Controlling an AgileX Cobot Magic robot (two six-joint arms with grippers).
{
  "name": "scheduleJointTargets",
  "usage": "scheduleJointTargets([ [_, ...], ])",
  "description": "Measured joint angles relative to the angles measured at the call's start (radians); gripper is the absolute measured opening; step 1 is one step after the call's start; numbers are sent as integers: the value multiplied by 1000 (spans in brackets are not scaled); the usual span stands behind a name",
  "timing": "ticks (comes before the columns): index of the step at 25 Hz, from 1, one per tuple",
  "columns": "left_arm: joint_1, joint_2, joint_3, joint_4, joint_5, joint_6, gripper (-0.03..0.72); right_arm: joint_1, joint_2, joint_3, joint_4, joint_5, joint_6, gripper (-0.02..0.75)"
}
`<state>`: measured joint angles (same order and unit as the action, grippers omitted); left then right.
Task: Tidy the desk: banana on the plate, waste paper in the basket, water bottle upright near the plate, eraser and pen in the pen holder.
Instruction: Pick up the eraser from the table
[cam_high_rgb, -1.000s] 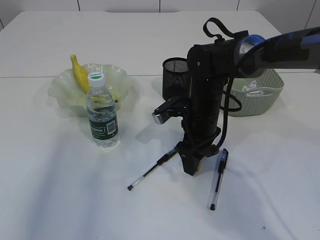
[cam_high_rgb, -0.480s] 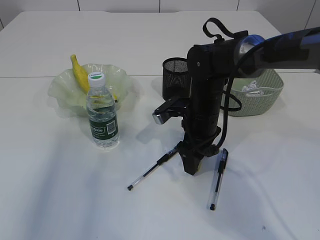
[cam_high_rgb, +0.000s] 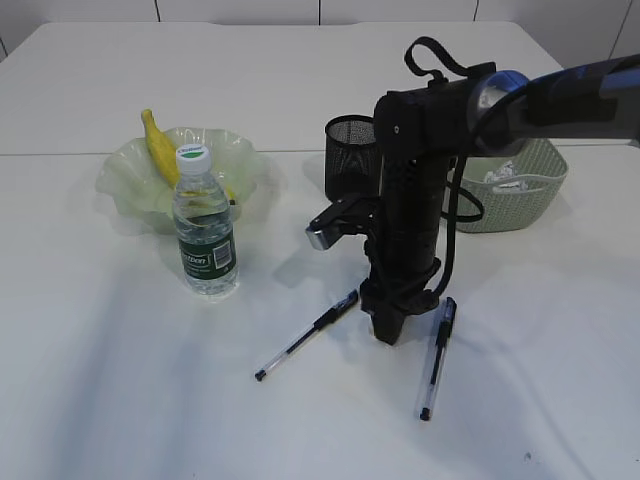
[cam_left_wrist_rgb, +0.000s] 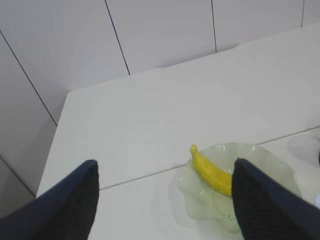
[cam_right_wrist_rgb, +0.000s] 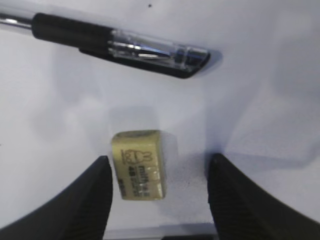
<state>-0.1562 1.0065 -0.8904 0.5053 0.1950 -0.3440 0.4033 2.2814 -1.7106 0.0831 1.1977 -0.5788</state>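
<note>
My right gripper (cam_high_rgb: 388, 335) points straight down at the table between two pens (cam_high_rgb: 305, 340) (cam_high_rgb: 437, 355). In the right wrist view a small yellow eraser (cam_right_wrist_rgb: 138, 162) lies between its open jaws (cam_right_wrist_rgb: 158, 172), close to the left finger, with a gap to the right finger. One pen (cam_right_wrist_rgb: 120, 47) lies just beyond. The eraser is hidden in the exterior view. The banana (cam_high_rgb: 158, 145) (cam_left_wrist_rgb: 212, 170) lies on the green glass plate (cam_high_rgb: 125, 180) (cam_left_wrist_rgb: 200, 205). The water bottle (cam_high_rgb: 205, 225) stands upright in front of the plate. My left gripper (cam_left_wrist_rgb: 165, 185) hangs open and empty, high above the plate.
A black mesh pen holder (cam_high_rgb: 352, 155) stands behind my right arm. The grey-green basket (cam_high_rgb: 515, 185) at the right holds crumpled waste paper (cam_high_rgb: 500, 178). A seam runs across the white table behind the plate.
The right jaws have narrowed around the eraser, and the right arm has shifted very slightly. Left gripper, bottle, pens and banana are unchanged.
</note>
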Motion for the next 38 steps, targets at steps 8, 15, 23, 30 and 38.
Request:
scheduleJointTargets([
  [8, 0, 0, 0, 0, 0, 0, 589, 0, 2, 0, -16, -4, 0, 355],
  [15, 0, 0, 0, 0, 0, 0, 589, 0, 2, 0, -36, -29, 0, 344],
  [23, 0, 0, 0, 0, 0, 0, 589, 0, 2, 0, -36, -36, 3, 344],
  [30, 0, 0, 0, 0, 0, 0, 589, 0, 2, 0, -36, -36, 7, 290],
  [38, 0, 0, 0, 0, 0, 0, 589, 0, 2, 0, -83, -45, 34, 247],
])
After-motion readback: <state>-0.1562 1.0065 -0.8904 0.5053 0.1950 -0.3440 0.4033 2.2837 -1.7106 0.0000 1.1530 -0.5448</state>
